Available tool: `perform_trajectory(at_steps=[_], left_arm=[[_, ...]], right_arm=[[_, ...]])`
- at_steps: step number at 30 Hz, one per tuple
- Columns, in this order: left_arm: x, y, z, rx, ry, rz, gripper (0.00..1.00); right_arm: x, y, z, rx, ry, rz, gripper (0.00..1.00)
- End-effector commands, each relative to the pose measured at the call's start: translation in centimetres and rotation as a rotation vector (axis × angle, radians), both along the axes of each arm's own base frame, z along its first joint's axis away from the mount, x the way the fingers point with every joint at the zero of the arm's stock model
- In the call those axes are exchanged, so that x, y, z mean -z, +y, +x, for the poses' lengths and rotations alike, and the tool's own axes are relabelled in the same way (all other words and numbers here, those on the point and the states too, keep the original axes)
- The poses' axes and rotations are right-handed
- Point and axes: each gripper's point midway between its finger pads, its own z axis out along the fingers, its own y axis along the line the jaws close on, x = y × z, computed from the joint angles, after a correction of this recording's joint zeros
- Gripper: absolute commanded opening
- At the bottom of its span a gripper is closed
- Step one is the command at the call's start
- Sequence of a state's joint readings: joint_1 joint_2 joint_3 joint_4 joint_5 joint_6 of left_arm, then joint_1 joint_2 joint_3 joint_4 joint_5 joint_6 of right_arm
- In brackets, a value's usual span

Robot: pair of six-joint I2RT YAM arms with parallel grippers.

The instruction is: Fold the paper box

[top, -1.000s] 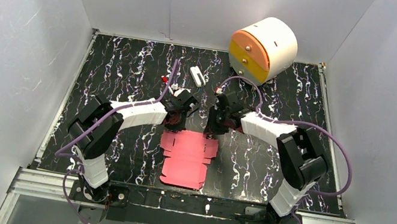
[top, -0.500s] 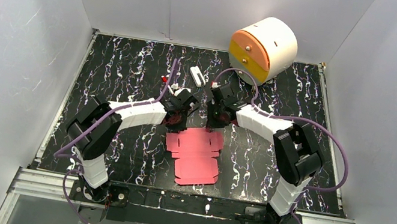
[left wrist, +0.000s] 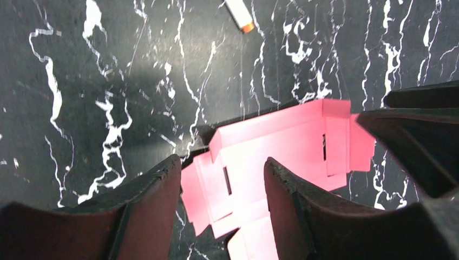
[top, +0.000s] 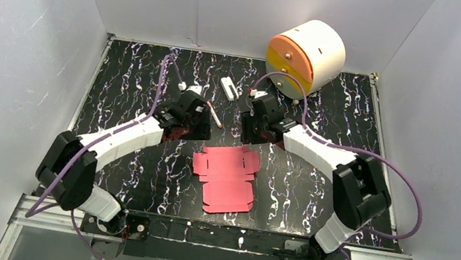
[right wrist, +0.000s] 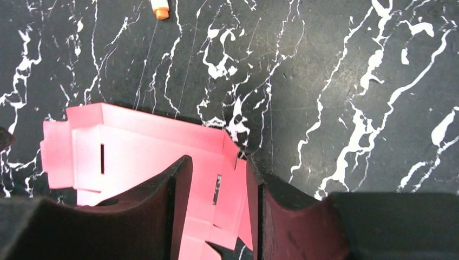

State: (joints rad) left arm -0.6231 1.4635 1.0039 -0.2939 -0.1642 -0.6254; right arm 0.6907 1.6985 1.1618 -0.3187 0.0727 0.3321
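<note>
Lying flat on the black white-veined table [top: 136, 86], the pink-red card cut-out of the paper box [top: 225, 178] showed its far flap folded up. The left gripper [left wrist: 222, 168] and right gripper [right wrist: 219, 162] hovered parted and empty above its far edge.

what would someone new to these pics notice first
The bright pink-red paper box, a mostly unfolded flat sheet with flaps, lies in the middle of the black marbled table. The left gripper and the right gripper, both open, hover by its far edge. At the far right corner sits a round white drawer unit with orange and yellow fronts.
</note>
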Motion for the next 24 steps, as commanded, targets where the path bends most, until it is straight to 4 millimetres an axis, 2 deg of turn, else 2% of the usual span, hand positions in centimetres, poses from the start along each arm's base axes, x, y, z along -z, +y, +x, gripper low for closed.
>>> perform_trajectory(at_steps=[1, 5, 8, 15, 19, 24], left_arm=[[0.6, 1.3, -2.7, -0.003, 0.069, -0.060, 0.58], [1.7, 2.4, -4.5, -0.018, 0.112, -0.121, 0.64], [2.7, 1.9, -5.9, 0.004, 0.154, -0.173, 0.67], [4.0, 0.8, -6.9, 0.034, 0.209, -0.233, 0.67], [5.2, 0.7, -7.5, 0.035, 0.246, -0.240, 0.63], [6.3, 0.3, -8.1, 0.041, 0.282, -0.264, 0.51]], right_arm=[[-2.5, 0.3, -0.6, -0.059, -0.079, 0.061, 0.52], [-2.9, 1.7, -3.1, -0.161, -0.055, 0.181, 0.55], [-2.4, 2.2, -4.7, -0.192, -0.042, 0.269, 0.58], [-1.0, 3.1, -5.9, -0.207, -0.023, 0.373, 0.58], [-0.4, 3.1, -6.0, -0.199, -0.024, 0.392, 0.56], [0.7, 3.0, -6.3, -0.193, -0.017, 0.398, 0.55]])
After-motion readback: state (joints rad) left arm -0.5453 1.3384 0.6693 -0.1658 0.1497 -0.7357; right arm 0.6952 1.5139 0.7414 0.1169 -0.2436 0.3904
